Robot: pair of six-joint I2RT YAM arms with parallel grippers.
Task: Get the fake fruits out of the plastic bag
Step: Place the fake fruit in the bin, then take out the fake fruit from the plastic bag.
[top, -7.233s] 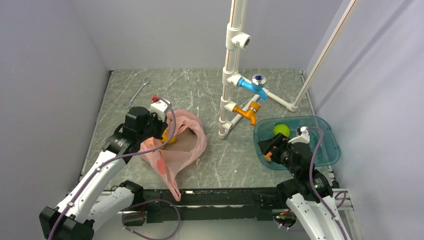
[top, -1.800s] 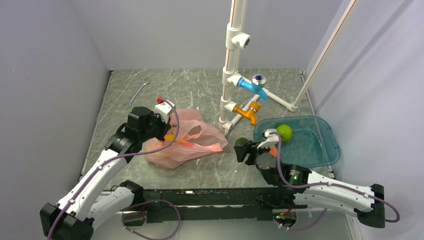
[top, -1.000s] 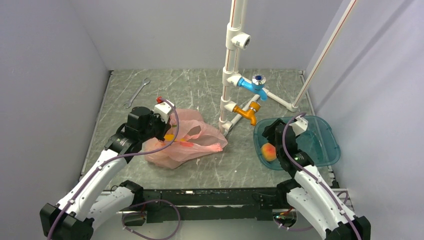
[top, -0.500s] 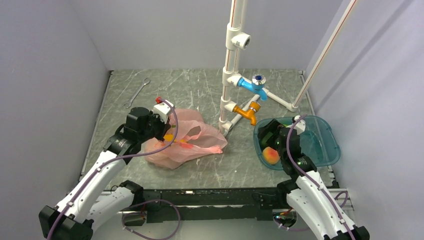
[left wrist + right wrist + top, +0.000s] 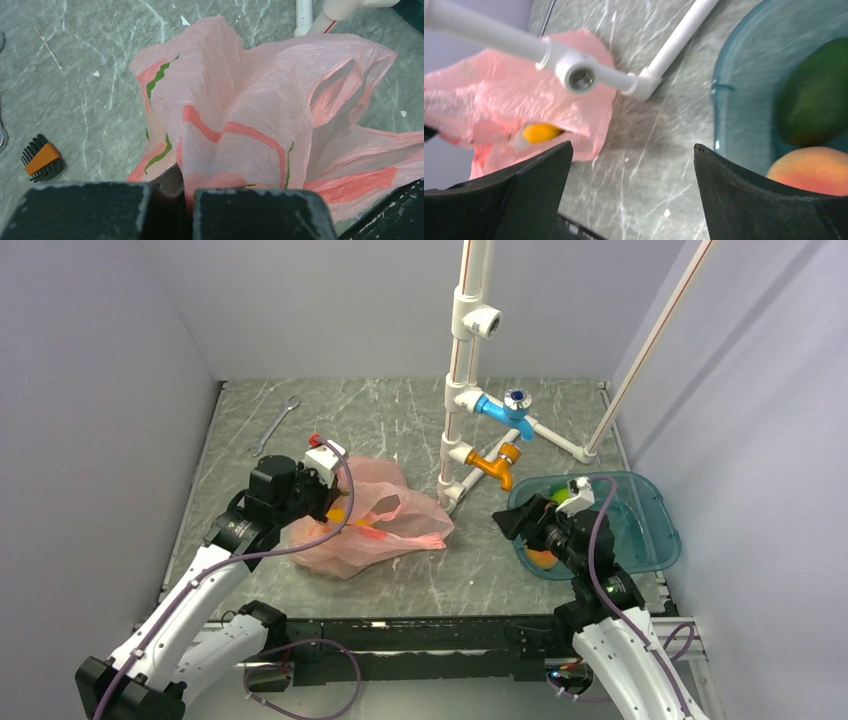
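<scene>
The pink plastic bag lies crumpled on the table left of centre. My left gripper is shut on a fold of its upper edge, and the film rises from between the pinched jaws. Inside the bag's mouth shows a yellow fruit. My right gripper hangs open and empty over the left rim of the teal tub, facing the bag. A peach and a dark green fruit lie in the tub. The top view shows the peach and a bit of green fruit.
A white pipe stand with a blue tap and an orange tap rises between bag and tub; its foot lies close to the tub. A wrench lies at the back left. A small black-and-orange piece lies beside the bag.
The right gripper opened a little wider and turned slightly so that it faces the bag. The left arm and the bag have stayed put.
</scene>
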